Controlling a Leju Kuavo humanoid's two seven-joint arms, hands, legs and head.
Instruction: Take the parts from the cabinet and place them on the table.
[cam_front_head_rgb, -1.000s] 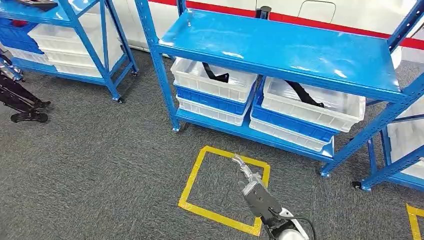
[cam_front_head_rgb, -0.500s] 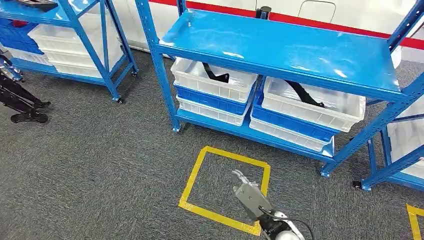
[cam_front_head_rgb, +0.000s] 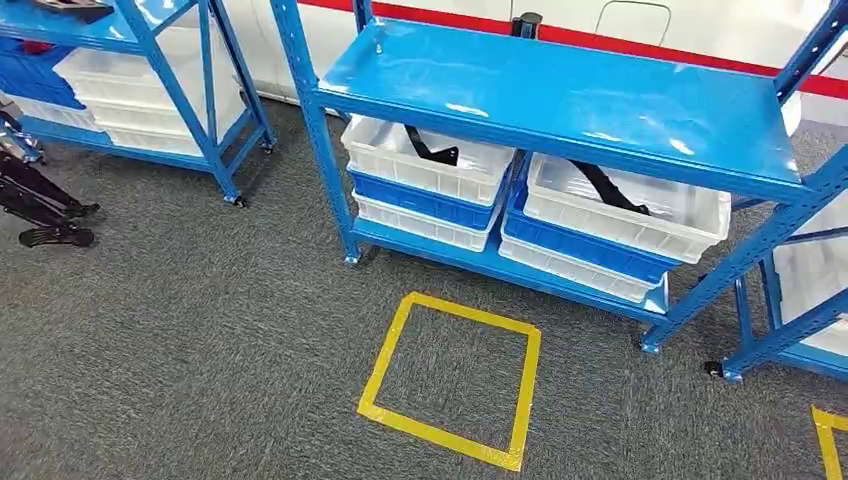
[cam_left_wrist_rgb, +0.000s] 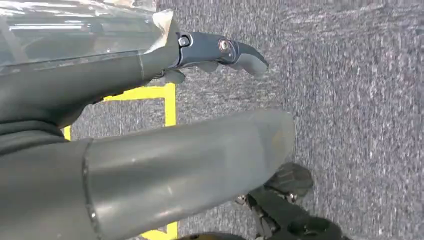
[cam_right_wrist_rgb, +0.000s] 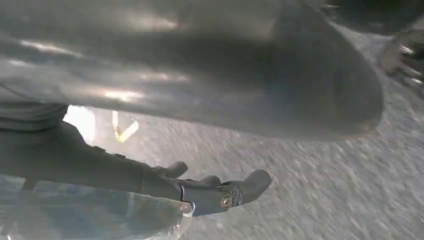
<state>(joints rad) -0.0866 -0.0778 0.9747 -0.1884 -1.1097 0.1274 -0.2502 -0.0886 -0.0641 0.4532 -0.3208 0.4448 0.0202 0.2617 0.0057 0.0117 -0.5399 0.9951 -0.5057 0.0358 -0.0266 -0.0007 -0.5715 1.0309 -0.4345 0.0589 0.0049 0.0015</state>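
A blue steel cabinet (cam_front_head_rgb: 560, 95) stood on grey carpet (cam_front_head_rgb: 180, 330), its low shelf carrying two stacks of white-and-blue bins. The parts sat where stock is kept for picking: a black part (cam_front_head_rgb: 432, 148) lay in the left top bin (cam_front_head_rgb: 425, 160), a longer black strap-like part (cam_front_head_rgb: 608, 187) in the right top bin (cam_front_head_rgb: 625, 205), both well back under the upper shelf, so a reach would have to go in low from the front. No tabletop could be seen from the head cam. A yellow taped square (cam_front_head_rgb: 450, 380) marked the floor just in front of the cabinet, prob. a standing spot for the robot. A second rack (cam_front_head_rgb: 140, 60) w/ similar bins stood far left, a black stand (cam_front_head_rgb: 45, 205) beside it.

The left hand (cam_left_wrist_rgb: 150, 150) hung over the carpet near yellow tape, fingers (cam_left_wrist_rgb: 220, 50) stretched apart, holding nothing. The right hand (cam_right_wrist_rgb: 175, 75) hung likewise over blurred carpet, fingers (cam_right_wrist_rgb: 220, 192) apart and empty. Parts in bins w/ empty hands fits either a pick-up to come or further parts left after a delivery.
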